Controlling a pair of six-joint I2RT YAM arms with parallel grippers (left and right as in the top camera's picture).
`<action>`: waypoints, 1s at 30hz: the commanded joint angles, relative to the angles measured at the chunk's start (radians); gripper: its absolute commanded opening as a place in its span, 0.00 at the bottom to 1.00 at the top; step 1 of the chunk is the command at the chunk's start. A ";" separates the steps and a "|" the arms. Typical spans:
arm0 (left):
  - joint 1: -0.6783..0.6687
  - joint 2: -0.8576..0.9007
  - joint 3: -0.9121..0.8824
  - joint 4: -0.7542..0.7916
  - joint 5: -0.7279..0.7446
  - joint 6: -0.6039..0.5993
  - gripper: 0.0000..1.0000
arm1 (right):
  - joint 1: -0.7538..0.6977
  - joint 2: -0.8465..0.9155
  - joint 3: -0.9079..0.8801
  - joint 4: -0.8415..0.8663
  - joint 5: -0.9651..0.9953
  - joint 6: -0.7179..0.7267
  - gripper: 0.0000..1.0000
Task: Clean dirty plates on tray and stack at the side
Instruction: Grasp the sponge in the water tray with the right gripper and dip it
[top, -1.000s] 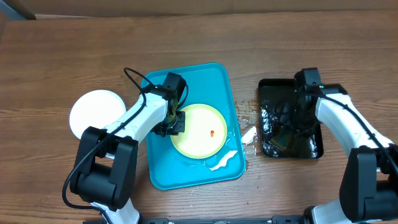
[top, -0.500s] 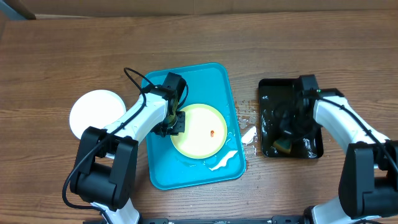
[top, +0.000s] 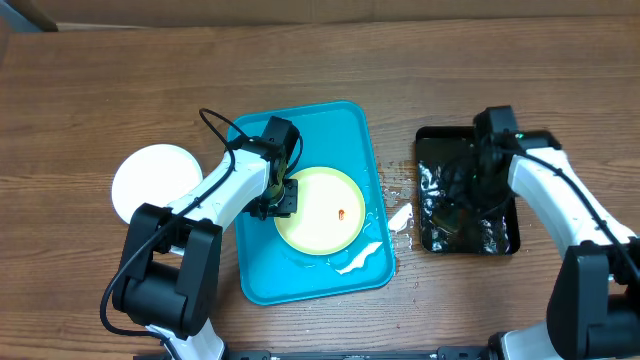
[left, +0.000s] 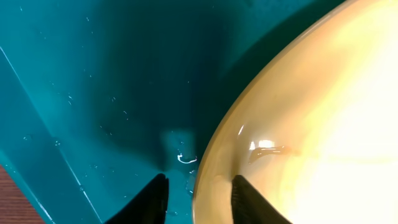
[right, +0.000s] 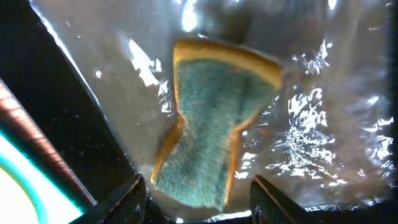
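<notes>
The turquoise tray (top: 345, 125) lies mid-table. On it is a pale yellow-green plate (top: 318, 222) with a small red smear (top: 341, 214). My left gripper (top: 283, 196) sits at the plate's left rim. In the left wrist view its fingers (left: 199, 190) straddle the rim (left: 214, 158), one on the tray floor and one inside the plate, part open. A white plate (top: 155, 180) rests on the table left of the tray. My right gripper (top: 462, 195) is above the black tray, open over a green and yellow sponge (right: 214, 137).
The black tray (top: 505, 240) holds shiny water and stands right of the turquoise tray. White glints on water lie at the turquoise tray's right edge (top: 400, 215) and on its front corner (top: 360, 258). Water drops spot the wood between the trays (top: 390, 180).
The right arm shifted slightly toward the front over the black tray, then came back to where it was. The left arm and the yellow-green plate have not moved.
</notes>
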 joint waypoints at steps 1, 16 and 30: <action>0.004 -0.004 -0.009 0.010 0.016 0.011 0.38 | 0.029 -0.013 -0.097 0.085 -0.018 0.053 0.54; 0.004 -0.004 -0.009 0.053 0.034 0.012 0.47 | 0.035 -0.014 -0.151 0.120 0.002 0.060 0.17; 0.004 -0.004 -0.049 0.073 0.019 0.016 0.04 | 0.035 -0.034 -0.047 0.014 0.056 0.062 0.55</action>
